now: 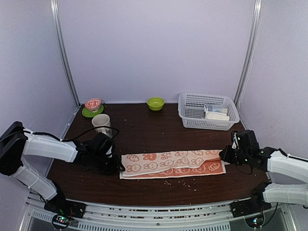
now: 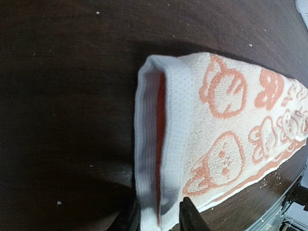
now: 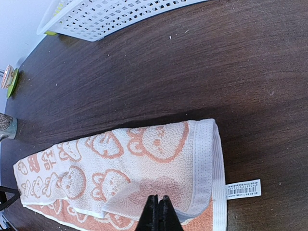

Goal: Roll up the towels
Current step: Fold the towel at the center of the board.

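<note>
Folded rabbit-print towel [image 1: 173,163] stretched along the table's [image 1: 159,130] front edge, left gripper [image 2: 162,216] part open at its left hem, right gripper [image 3: 158,204] fully closed, tips touching a flap at its right end

My work cell: a robot-lab booth laid out with household props.

I take the white plastic basket [image 1: 208,124] as my mark. It stands on a dark wood-grain table [image 1: 144,132]. Behind it and out to both sides rise plain pale-lilac panel walls [image 1: 154,48], joined at the corners by metal uprights [image 1: 249,53], one just behind the basket. Left of the basket sits a green bowl [image 1: 155,103]. Further left are a cup [image 1: 101,121] and a red-patterned bowl on a green saucer [image 1: 93,104]. On the near side of the basket lies a printed towel [image 1: 173,162]. Nearer still, a ribbed aluminium rail [image 1: 144,216] edges the table, and both my arm bases [image 1: 65,208] are bolted to it.
</note>
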Available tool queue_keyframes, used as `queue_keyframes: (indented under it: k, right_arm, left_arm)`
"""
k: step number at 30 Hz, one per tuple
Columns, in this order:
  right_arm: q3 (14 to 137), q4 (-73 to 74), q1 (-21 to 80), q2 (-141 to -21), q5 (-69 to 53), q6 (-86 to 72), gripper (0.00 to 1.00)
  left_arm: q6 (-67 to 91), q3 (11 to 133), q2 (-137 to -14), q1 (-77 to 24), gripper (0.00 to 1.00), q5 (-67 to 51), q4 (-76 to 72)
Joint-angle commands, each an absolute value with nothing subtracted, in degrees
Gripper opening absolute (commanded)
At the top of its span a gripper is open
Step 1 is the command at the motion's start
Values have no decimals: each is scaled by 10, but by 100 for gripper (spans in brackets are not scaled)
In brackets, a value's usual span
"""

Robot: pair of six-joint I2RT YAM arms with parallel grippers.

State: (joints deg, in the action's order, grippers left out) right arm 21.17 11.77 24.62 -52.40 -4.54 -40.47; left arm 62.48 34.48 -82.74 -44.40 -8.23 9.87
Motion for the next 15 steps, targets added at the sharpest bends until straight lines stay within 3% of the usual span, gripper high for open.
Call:
queue_keyframes:
  k: [1,8,15]
  right_arm:
    - [215,114,249,-525,-44,-406,0]
    - [215,115,249,-525,-43,-406,0]
    - [216,119,249,-524,-41,-406,0]
  left_arm:
    - [609,365,-843,-440,28,-97,73]
    - [608,362,-851,-440,14,-107,62]
    - [588,377,-819,-440,10,-69,133]
